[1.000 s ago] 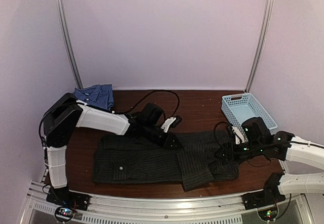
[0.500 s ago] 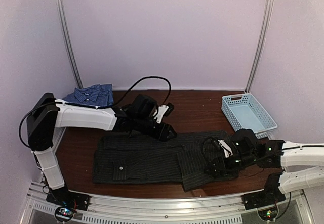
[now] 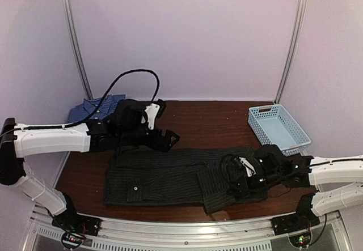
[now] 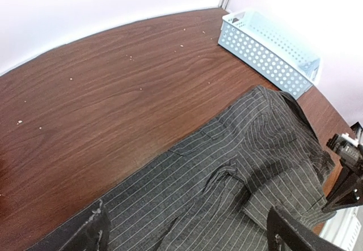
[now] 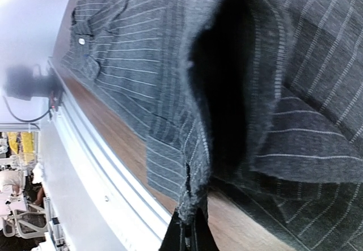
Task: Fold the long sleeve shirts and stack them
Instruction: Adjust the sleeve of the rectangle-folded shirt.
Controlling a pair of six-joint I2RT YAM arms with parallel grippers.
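Two grippers at a dark wooden table: the right gripper sits low at the near right end of the black pinstriped shirt. Its fingers are pressed together on a thin edge of the cloth, which stands up in a fold just above them in the wrist view. The left gripper hovers above the shirt's far edge, left of centre, jaws spread wide and holding nothing. The black pinstriped shirt lies spread lengthwise across the near half of the table, with a buttoned chest pocket showing toward its left end and its right portion rumpled. The blue checked shirt sits folded in the far left corner, partly hidden behind the left arm. A light blue basket stands at the far right edge, near the pinstriped cloth's right end but not touching it.
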